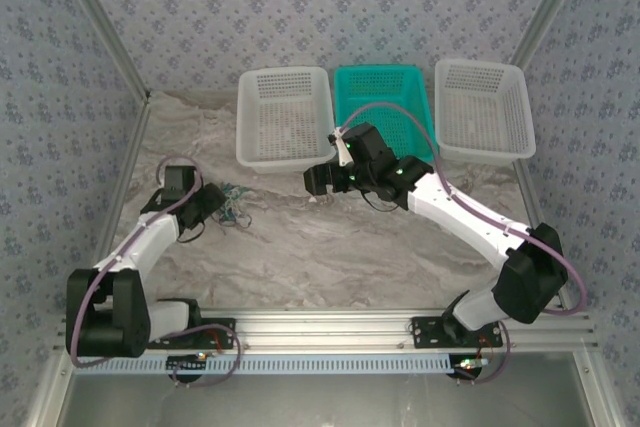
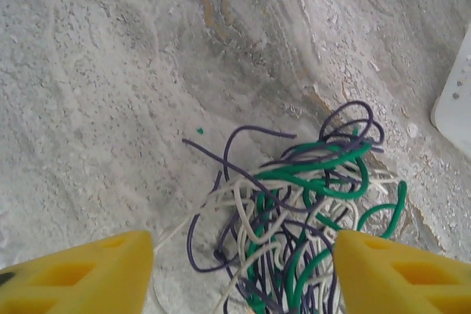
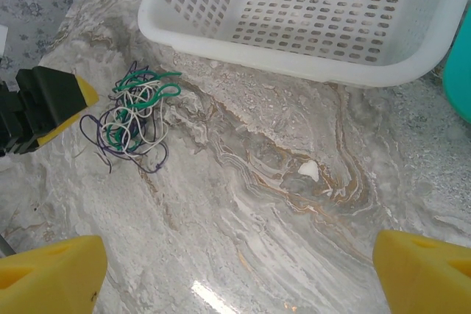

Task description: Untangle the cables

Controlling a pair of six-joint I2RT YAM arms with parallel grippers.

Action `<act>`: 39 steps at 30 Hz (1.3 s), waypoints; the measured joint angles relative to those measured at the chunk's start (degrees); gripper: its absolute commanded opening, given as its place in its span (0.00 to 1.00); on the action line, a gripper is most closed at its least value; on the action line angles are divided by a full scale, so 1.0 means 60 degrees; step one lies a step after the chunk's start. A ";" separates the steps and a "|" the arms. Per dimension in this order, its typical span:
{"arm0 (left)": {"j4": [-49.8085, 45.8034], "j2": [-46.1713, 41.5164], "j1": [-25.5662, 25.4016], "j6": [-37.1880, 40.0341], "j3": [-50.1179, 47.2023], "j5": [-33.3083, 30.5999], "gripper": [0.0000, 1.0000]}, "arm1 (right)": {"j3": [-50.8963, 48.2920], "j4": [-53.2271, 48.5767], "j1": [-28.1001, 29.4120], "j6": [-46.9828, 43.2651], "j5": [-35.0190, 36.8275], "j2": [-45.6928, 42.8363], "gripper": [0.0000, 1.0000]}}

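- The marble-patterned desk point(image 1: 330, 247) carries three baskets along its far edge: a white basket point(image 1: 283, 117), a teal basket point(image 1: 383, 97) and a second white basket point(image 1: 483, 107).
- The right gripper point(image 3: 235, 270) hangs above the desk's middle, near the first white basket, with its jaws spread wide and nothing between them.
- The left gripper point(image 2: 243, 255) is also open, its yellow fingers point(image 2: 81, 273) flanking the near end of the tangle.
- The cables point(image 2: 294, 204), purple, green and white, lie knotted together on the desk's left side.
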 measured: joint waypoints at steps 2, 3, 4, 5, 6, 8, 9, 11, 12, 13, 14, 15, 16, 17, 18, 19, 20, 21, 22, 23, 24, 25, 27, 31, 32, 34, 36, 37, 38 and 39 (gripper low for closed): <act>0.0229 0.0127 0.0135 -0.0058 -0.0018 0.0015 0.48 | 0.0000 0.0004 0.0007 0.0000 -0.0004 0.0000 0.95; 0.0339 0.0193 0.0211 -0.0084 -0.0018 0.0022 0.44 | 0.0000 0.0000 0.0015 -0.0004 -0.0004 0.0000 0.95; 0.0423 0.0251 0.0291 -0.0113 -0.0018 0.0022 0.42 | 0.0000 0.0004 0.0025 0.0000 0.0000 0.0000 0.95; 0.0499 0.0313 0.0393 -0.0149 -0.0018 0.0062 0.41 | 0.0000 0.0000 0.0025 0.0000 0.0000 0.0000 0.95; 0.0583 0.0379 0.0492 -0.0168 -0.0018 0.0138 0.41 | 0.0000 0.0000 0.0029 0.0000 0.0000 0.0000 0.95; 0.0834 0.0528 0.0641 -0.0186 -0.0044 0.0386 0.41 | 0.0000 0.0000 0.0036 -0.0004 0.0004 0.0000 0.95; 0.0958 0.0623 0.0685 -0.0189 -0.0058 0.0528 0.41 | 0.0000 -0.0004 0.0044 0.0000 0.0004 0.0000 0.95; 0.1177 0.0856 0.0696 -0.0193 -0.0062 0.0820 0.38 | 0.0000 0.0000 0.0055 0.0000 0.0004 0.0000 0.95; 0.1286 0.1024 0.0696 -0.0229 -0.0062 0.0984 0.34 | 0.0000 0.0000 0.0066 0.0000 0.0007 0.0000 0.95; 0.1362 0.1155 0.0696 -0.0288 -0.0062 0.1089 0.29 | 0.0000 0.0000 0.0069 0.0000 0.0007 0.0000 0.95; 0.1443 0.1290 0.0696 -0.0353 -0.0073 0.1224 0.22 | 0.0000 0.0000 0.0069 0.0000 0.0007 0.0000 0.95; 0.1534 0.1377 0.0714 -0.0408 -0.0102 0.1326 0.14 | 0.0000 0.0000 0.0073 0.0000 0.0007 0.0000 0.96; 0.1563 0.1428 0.0725 -0.0419 -0.0120 0.1402 0.04 | 0.0000 -0.0004 0.0080 0.0000 0.0011 0.0000 0.95; 0.1596 0.1472 0.0739 -0.0470 -0.0135 0.1461 0.00 | 0.0000 -0.0004 0.0080 0.0000 0.0015 0.0000 0.95; 0.1632 0.1475 0.0739 -0.0470 -0.0146 0.1526 0.00 | 0.0000 -0.0015 0.0087 -0.0004 0.0040 0.0000 0.95; 0.1643 0.1468 0.0747 -0.0474 -0.0146 0.1559 0.00 | 0.0000 -0.0033 0.0091 -0.0004 0.0044 0.0000 0.96; 0.1672 0.1450 0.0747 -0.0481 -0.0146 0.1625 0.00 | 0.0000 -0.0062 0.0098 -0.0004 0.0069 0.0000 0.96; 0.1668 0.1402 0.0747 -0.0477 -0.0146 0.1705 0.00 | 0.0000 -0.0073 0.0098 -0.0004 0.0080 0.0000 0.96; 0.1632 0.1297 0.0743 -0.0474 -0.0146 0.1770 0.00 | 0.0000 -0.0073 0.0106 -0.0007 0.0091 0.0000 0.96; 0.1577 0.1086 0.0736 -0.0437 -0.0146 0.1858 0.00 | 0.0000 -0.0062 0.0117 -0.0033 0.0109 0.0000 0.97; 0.1508 0.0790 0.0721 -0.0382 -0.0146 0.1971 0.00 | -0.0007 -0.0022 0.0131 -0.0066 0.0120 0.0000 0.97; 0.1464 0.0488 0.0681 -0.0317 -0.0142 0.2055 0.00 | -0.0047 0.0102 0.0153 -0.0073 0.0149 -0.0011 0.98; 0.1231 -0.0295 0.0353 -0.0029 -0.0018 0.2280 0.00 | -0.0382 0.0645 0.0233 -0.0146 0.0197 -0.0138 0.99; 0.0710 -0.1002 -0.1078 0.0787 0.0984 0.2779 0.00 | -0.1341 0.1789 0.0554 -0.0612 0.0364 -0.0608 1.00; 0.0627 -0.1060 -0.1519 0.1024 0.1304 0.2922 0.00 | -0.1508 0.2106 0.0667 -0.0812 0.0401 -0.0685 1.00; 0.0506 -0.1118 -0.2302 0.1410 0.1818 0.3202 0.00 | -0.1690 0.2641 0.0860 -0.1177 0.0441 -0.0739 1.00; 0.0437 -0.1158 -0.3005 0.1774 0.2153 0.3512 0.00 | -0.1865 0.3286 0.1064 -0.1647 0.0532 -0.0743 1.00; 0.0372 -0.1158 -0.3311 0.1923 0.2273 0.3610 0.00 | -0.2014 0.3687 0.1158 -0.1909 0.0590 -0.0750 1.00; 0.0291 -0.1147 -0.3563 0.2044 0.2368 0.3697 0.00 | -0.2167 0.4003 0.1220 -0.2124 0.0627 -0.0754 1.00; 0.0208 -0.1140 -0.3829 0.2153 0.2466 0.3774 0.00 | -0.2415 0.4473 0.1293 -0.2404 0.0696 -0.0761 1.00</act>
